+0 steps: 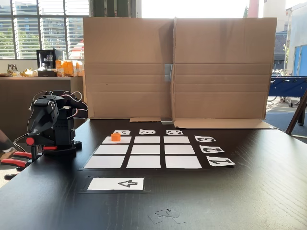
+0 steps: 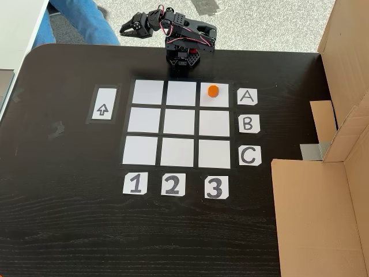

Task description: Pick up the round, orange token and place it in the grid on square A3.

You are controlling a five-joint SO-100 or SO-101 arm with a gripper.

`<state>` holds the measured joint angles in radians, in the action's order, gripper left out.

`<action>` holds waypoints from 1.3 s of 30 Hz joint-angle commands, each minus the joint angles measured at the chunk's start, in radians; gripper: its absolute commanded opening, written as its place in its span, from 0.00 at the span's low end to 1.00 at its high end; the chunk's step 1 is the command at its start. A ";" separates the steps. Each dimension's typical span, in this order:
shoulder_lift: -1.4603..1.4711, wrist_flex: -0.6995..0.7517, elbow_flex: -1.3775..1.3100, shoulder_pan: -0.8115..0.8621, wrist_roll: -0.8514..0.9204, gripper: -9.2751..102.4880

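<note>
Arrow card beside the cells, folded cardboard screen along the black table

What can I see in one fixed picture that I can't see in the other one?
In a fixed view you get windows, a coffee machine and red-handled clamps beside the arm. In a fixed view you get a person's blue trouser leg and the end effector past the table edge. Both fixed views share the orange token sitting on square A3, the grid, the arrow card and the cardboard wall.
</note>
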<state>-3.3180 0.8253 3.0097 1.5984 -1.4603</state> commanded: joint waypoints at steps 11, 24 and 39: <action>-0.011 -0.069 0.028 0.034 -0.015 0.08; -0.011 -0.069 0.028 0.037 -0.018 0.08; -0.011 -0.069 0.028 0.035 -0.017 0.08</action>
<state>-3.3195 0.7716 3.0373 1.6276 -1.4696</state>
